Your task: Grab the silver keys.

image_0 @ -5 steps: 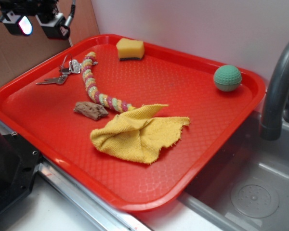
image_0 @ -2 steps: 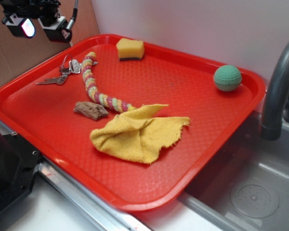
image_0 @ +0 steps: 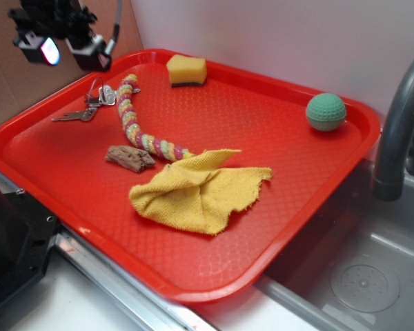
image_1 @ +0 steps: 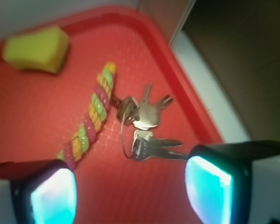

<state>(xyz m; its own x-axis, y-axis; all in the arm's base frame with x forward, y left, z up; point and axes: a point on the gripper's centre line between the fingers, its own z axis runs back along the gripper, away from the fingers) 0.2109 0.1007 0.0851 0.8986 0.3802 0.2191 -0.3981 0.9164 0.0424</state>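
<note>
So the gripper (image_0: 63,47) is seen hanging up in the air over the far left corner of the red tray (image_0: 297,200), with its fingers (image_1: 212,186) spread apart and nothing held between them. The silver keys (image_0: 90,105) are found lying flat on the tray near its left rim, right next to the far end of the braided rope (image_0: 139,127), and the ring looks to be touching or hooked by that end, though it can't be told for sure. In the wrist view the silver keys (image_1: 147,126) are seen between the two fingers and a bit further out, with the rope (image_1: 91,116) off to their left and the yellow sponge (image_1: 37,49) beyond that. A brown wood-like chunk (image_0: 130,158) is set just beside the rope's middle, the yellow cloth (image_0: 196,189) is crumpled at the near end of the rope, and a green ball (image_0: 326,111) is sat well apart by the right rim.
</note>
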